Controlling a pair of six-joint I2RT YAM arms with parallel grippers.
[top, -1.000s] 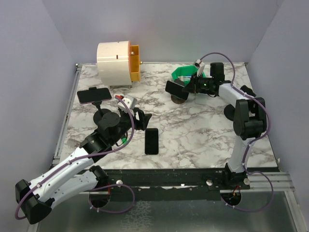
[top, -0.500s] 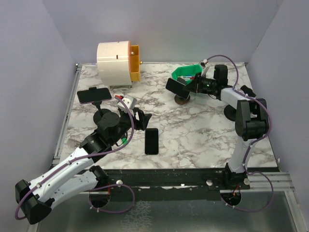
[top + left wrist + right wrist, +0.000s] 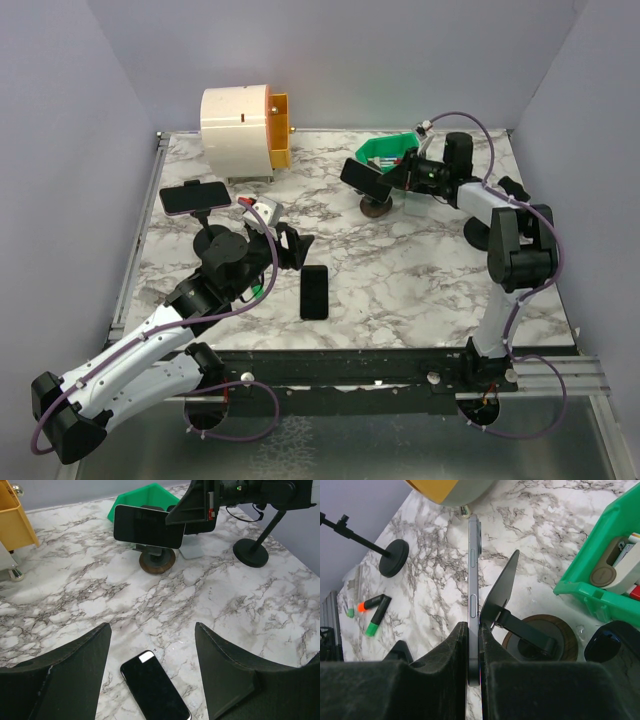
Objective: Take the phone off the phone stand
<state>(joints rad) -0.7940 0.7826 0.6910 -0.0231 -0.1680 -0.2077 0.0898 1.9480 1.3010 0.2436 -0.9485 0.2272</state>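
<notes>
No writing, brand, number or sign can be read in any view. The phone (image 3: 147, 526) at the upper middle of the left wrist view and the second phone (image 3: 155, 690) at its lower middle are seen with dark faces bearing no lettering. Any print on the items in the green bin (image 3: 600, 602), at the right of the right wrist view, is too small to be made out.

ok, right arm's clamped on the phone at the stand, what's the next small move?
Probably ease the phone away from the stand plate, then lift. The right gripper is shut on it, but its back sits right beside the tilted plate, so it likely isn't clear yet.
</notes>
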